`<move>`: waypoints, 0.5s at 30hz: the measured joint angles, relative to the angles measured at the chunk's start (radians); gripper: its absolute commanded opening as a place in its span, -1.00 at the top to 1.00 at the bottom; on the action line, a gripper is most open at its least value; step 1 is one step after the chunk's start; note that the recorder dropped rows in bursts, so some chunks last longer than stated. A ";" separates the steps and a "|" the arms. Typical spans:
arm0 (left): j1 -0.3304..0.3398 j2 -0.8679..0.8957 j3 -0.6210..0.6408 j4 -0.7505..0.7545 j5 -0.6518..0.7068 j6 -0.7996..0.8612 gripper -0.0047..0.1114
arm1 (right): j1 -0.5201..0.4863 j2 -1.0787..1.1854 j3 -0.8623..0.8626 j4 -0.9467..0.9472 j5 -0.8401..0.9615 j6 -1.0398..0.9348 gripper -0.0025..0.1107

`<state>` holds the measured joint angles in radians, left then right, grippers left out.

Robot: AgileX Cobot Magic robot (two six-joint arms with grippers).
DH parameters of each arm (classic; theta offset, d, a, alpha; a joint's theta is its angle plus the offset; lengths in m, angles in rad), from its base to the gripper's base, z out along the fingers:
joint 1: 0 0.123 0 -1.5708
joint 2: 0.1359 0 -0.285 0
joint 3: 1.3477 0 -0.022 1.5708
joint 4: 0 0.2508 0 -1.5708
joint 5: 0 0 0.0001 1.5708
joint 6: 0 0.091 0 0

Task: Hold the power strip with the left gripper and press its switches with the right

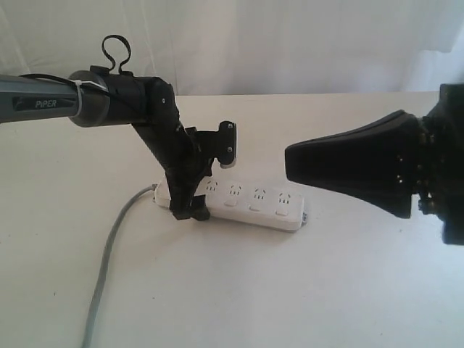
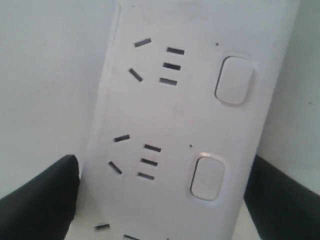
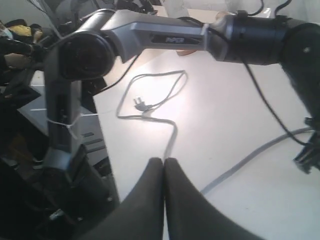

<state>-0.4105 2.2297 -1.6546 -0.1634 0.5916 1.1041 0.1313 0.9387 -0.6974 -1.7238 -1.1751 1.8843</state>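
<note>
Left claw: my left claw [image 1: 190, 206] is down over the cord end of the power strip [image 1: 264, 206]. Its fingers [image 2: 40, 200] stand at the two long edges and seem to touch them. I cannot tell how firmly they grip, if at all.
Right claw: my right claw [image 1: 288, 163] has its fingers pressed together into one blunt tip. It hangs above the desk [image 1: 348, 290], apart from the strip and off its free end.
Power strip: it lies flat on the desk, sockets up, with the switches [image 2: 233, 80] in a row along one edge.
Risk, pivot: I am closing on only one end. A press at the far switches could swing or tip the free end if the grip is loose.
Risk, missed button: the closed tip is broad beside such small buttons. Coming in off-centre, it could land on the socket slots or catch two buttons at once.
Risk, blocked switch: the nearest switch sits close by my left fingers, so the two claws could knock together there.
Risk, cord: the grey cord [image 1: 109, 254] trails loose across the desk, and a tug on it would drag the strip.
</note>
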 measured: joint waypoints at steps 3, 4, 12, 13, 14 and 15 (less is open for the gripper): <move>-0.008 -0.017 0.009 0.071 0.040 0.000 0.92 | 0.000 0.029 -0.004 -0.021 0.150 -0.058 0.96; -0.010 -0.023 0.014 0.085 0.060 0.000 0.92 | 0.000 0.060 -0.016 -0.027 0.181 -0.084 0.96; -0.012 -0.025 0.031 0.086 0.258 -0.012 0.92 | 0.145 0.329 -0.154 -0.027 0.312 -0.230 0.96; -0.012 -0.025 0.031 0.086 0.258 -0.012 0.92 | 0.164 0.348 -0.157 -0.027 0.323 -0.236 0.96; -0.012 -0.025 0.031 0.086 0.258 -0.012 0.92 | 0.187 0.372 -0.157 -0.027 0.333 -0.246 0.96; -0.012 -0.025 0.031 0.086 0.258 -0.012 0.92 | 0.208 0.397 -0.157 -0.027 0.344 -0.256 0.96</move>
<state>-0.4230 2.2047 -1.6233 -0.0777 0.8493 1.0916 0.3392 1.3352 -0.8540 -1.7504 -0.8316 1.6288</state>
